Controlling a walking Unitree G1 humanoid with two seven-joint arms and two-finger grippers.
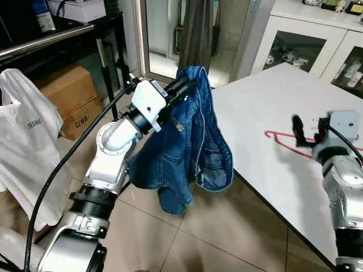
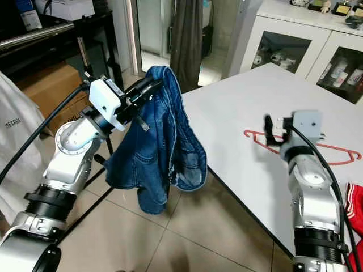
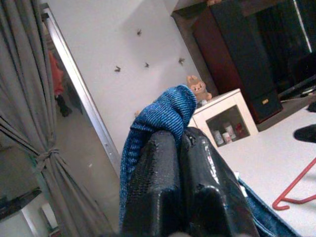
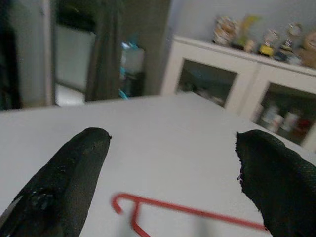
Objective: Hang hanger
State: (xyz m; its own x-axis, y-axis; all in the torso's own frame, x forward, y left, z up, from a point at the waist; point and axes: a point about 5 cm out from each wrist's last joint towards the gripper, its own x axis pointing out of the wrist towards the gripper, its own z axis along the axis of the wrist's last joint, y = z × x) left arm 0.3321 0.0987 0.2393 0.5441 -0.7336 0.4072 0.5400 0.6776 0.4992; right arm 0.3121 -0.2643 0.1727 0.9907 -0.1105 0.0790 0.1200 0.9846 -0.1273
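Hanger [image 2: 317,148] red, lying flat on white table [image 1: 255,107], right gripper [image 4: 170,185] spread wide just above it, left gripper [image 1: 190,85] clamped on blue jeans [image 1: 190,153] raised beside table edge.

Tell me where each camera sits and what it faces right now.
Head eyes: look forward and down at the white table; both arms show, left gripper holding up the jeans.
Left wrist: looks along shut fingers pinching denim.
Right wrist: looks between open fingers over the table.
Shared: the red hanger lying on the table.
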